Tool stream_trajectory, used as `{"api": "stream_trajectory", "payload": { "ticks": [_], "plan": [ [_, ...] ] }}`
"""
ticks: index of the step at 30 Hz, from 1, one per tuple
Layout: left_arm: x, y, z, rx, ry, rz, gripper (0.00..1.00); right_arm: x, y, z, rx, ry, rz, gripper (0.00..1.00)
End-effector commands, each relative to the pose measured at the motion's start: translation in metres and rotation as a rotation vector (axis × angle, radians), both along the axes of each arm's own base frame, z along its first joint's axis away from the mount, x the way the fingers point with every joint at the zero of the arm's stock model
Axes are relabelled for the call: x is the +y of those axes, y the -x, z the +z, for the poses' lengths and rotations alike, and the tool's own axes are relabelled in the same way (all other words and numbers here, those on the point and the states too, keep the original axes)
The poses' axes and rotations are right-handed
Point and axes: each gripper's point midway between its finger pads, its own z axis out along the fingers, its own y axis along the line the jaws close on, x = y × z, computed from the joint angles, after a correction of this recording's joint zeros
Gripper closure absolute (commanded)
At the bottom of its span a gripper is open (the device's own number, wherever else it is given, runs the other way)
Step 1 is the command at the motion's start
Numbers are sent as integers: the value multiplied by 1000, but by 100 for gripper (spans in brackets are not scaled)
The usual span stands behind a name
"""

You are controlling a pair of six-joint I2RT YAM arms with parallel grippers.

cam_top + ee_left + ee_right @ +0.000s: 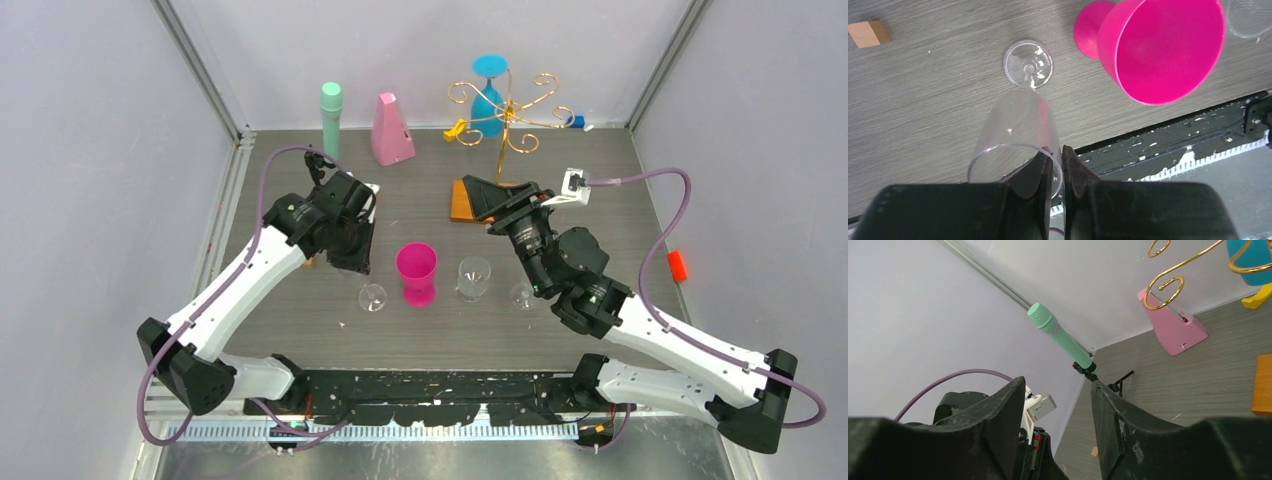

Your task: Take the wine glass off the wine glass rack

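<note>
**Rack** point(503, 150): gold wire stand at the far right of the table point(420, 205). The slim pole is upright and the curled arms spread from its top. The orange-brown base lies flat, its near end hidden behind the right arm.

**Blue glass** point(487, 100): hangs on a far arm of the rack. Its long axis is vertical and it is inverted, with the foot up and the bowl pointing down. In the right wrist view a gold curl wraps round it.

**Clear glass** point(1020, 125): off the rack, at the near left of the table just left of the goblet. Its foot is down at the table and its rim is up at the left tool, so the long axis runs roughly upright. Whether it leans slightly cannot be told.

**Left tool** point(1057, 155): points down, with its fingers nearly together and clamped on the rim wall of the clear glass.

**Right tool** point(1057, 385): jaws apart with nothing between them. It hovers well above the rack base and is aimed toward the far left corner.

**Goblet** point(416, 270): magenta, standing mouth up at the near centre.

**Tumbler** point(473, 278): clear, standing just right of the goblet.

**Microphone** point(330, 110): mint green, upright at the far left.

**Pink wedge** point(390, 132): stands between the microphone and the rack.

**Wood block** point(868, 33): small, on the table near the clear glass.
</note>
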Motion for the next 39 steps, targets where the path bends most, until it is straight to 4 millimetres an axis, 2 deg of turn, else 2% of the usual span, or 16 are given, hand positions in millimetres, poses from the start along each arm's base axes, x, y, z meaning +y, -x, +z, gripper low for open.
{"api": "stream_trajectory", "payload": {
  "ticks": [1, 3, 6, 13, 20, 25, 29, 30, 31, 32, 33, 34, 35, 36, 39],
  "plan": [
    [-2, -12, 8, -55, -36, -19, 99, -15, 2, 10, -16, -52, -45, 44],
    [-3, -14, 5, -52, -56, -22, 95, -15, 2, 8, -12, -52, -44, 44],
    [-1, -16, 9, -65, -89, -19, 83, -17, 2, 5, -1, -55, -49, 43],
    [-2, -19, 38, -141, -52, -31, 62, -21, 3, 6, 3, -67, -61, 41],
    [3, -22, 93, -353, 29, -87, 46, -24, 3, 14, 11, -14, -73, 37],
    [4, -29, 137, -573, 136, -79, 27, -19, 0, 22, 28, 58, -74, 34],
    [6, -33, 158, -709, 194, -69, 9, -13, -3, 33, 35, 165, -65, 34],
    [9, -35, 161, -738, 193, -60, 6, -10, -4, 42, 25, 192, -59, 33],
    [13, -36, 164, -763, 181, -47, 3, -7, -4, 38, 37, 237, -51, 32],
    [18, -38, 166, -787, 167, -29, 2, -3, -7, 46, 28, 266, -53, 32],
    [24, -40, 167, -809, 149, -10, 1, -1, -9, 41, 43, 311, -47, 32],
    [29, -42, 169, -832, 134, 5, 0, 3, -12, 48, 34, 338, -50, 32],
    [34, -42, 170, -852, 120, 18, 0, 6, -14, 44, 47, 382, -46, 31],
    [38, -43, 171, -872, 109, 30, 0, 9, -18, 53, 34, 409, -51, 31],
    [47, -43, 171, -927, 94, 53, 0, 17, -31, 53, 53, 532, -23, 31]
  ]
}}
